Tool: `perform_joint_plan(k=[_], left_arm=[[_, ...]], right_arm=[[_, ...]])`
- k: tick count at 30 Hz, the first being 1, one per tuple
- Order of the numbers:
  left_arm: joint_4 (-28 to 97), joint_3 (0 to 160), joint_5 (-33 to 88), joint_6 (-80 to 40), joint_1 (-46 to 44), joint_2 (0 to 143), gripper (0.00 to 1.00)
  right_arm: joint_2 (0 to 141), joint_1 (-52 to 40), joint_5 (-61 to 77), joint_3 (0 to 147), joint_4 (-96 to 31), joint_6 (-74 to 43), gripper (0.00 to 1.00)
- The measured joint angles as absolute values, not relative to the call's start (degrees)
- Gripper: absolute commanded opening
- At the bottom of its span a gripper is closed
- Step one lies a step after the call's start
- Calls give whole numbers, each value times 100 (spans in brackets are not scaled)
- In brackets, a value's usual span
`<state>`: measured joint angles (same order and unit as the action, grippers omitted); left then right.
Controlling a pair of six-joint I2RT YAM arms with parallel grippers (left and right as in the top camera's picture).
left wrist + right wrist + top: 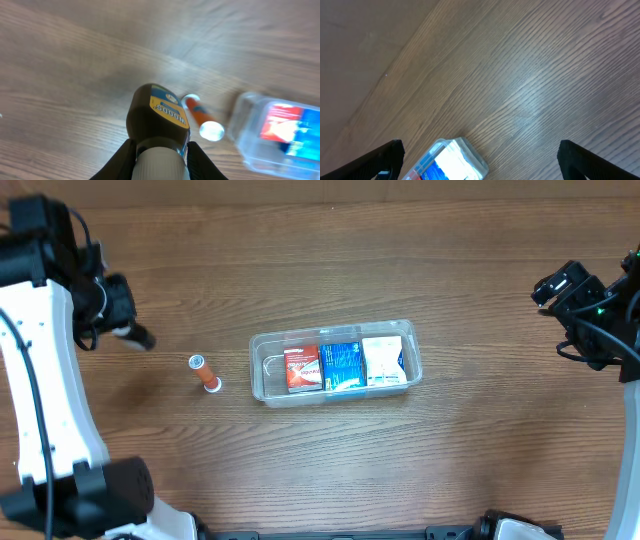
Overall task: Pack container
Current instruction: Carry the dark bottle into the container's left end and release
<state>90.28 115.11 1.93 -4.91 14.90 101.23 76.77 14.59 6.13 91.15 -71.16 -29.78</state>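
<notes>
Now clamped on a dark brown white-capped bottle (157, 116), the left pincer (161, 159) should clear the orange tube (199, 114) just ahead, then fill the free near end of the clear plastic tub (266, 376) beyond; right pincer (480, 155) gapes empty
</notes>
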Motion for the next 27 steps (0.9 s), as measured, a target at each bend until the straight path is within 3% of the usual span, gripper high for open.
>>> perform_joint_plan(k=[6,15,27], left_arm=[[9161,12501,292,-1068,-82,9351,4],[8184,11789,-290,-2364,-2495,9953,4],[7620,10193,-910,-2869,-2685,10884,4]], right_arm=[[7677,1459,617,9115,-7116,-2976,100],[7677,1459,617,9115,-7111,-2976,100],[7677,1459,617,9115,-7116,-2976,100]])
